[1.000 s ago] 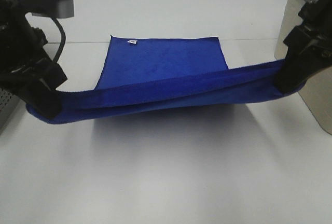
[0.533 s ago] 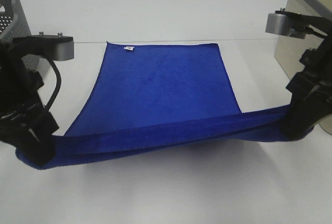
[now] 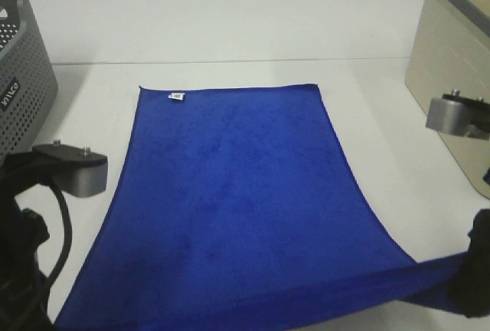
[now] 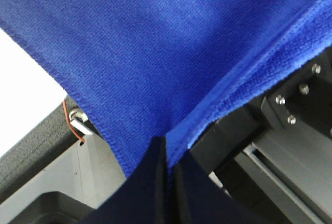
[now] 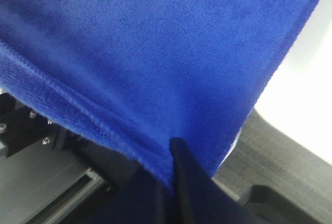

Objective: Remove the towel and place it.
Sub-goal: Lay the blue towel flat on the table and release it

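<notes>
Beside the grey basket (image 3: pixel 23 78), the blue towel (image 3: pixel 230 193) lies spread on the white worktop (image 3: pixel 230 17). The left jaws and the right jaws each pinch one towel corner, holding that edge up.

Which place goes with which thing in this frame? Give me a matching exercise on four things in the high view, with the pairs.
Things:
1. towel
2. white tag
3. grey perforated basket
4. beige bin

Places, as the high view shows them:
A. at the left edge of the view
B. at the right edge of the view
C. on the far left corner of the blue cloth
D. spread out in the middle, between the two containers

Pairs: 1-D, 2-C, 3-A, 4-B
</notes>
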`<state>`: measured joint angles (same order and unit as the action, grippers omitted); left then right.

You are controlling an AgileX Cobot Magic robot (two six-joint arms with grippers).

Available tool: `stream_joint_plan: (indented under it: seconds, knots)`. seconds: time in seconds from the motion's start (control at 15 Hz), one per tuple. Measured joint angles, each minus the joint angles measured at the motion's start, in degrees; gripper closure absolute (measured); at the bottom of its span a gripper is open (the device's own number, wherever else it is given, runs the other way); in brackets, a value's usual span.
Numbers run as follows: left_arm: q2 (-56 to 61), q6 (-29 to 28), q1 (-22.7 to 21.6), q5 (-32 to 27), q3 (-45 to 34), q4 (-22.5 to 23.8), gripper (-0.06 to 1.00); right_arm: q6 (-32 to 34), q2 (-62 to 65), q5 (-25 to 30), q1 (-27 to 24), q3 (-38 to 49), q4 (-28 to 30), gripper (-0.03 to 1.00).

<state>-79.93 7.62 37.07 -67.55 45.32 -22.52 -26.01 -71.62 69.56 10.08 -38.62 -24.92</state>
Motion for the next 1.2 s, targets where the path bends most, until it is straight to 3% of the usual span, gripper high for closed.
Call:
stream_joint_plan:
  seconds: [0.13, 0.4, 1.2]
  knots:
    - [0.0, -0.4, 2.3, -0.1, -1.1, -0.1, 0.94, 0.0, 0.6, 0.1, 0.0, 4.1, -0.9, 0.95]
    - [-0.2, -2.3, 2.9, -0.2, -1.2, -0.2, 0.94, 0.1, 0.6, -0.1, 0.0, 8.2, -1.6, 0.95]
    - [-13.8, 0.5, 2.9, -0.2, -1.2, -3.0, 0.94, 5.9, -8.9, -0.4, 0.0, 10.0, -2.4, 0.95]
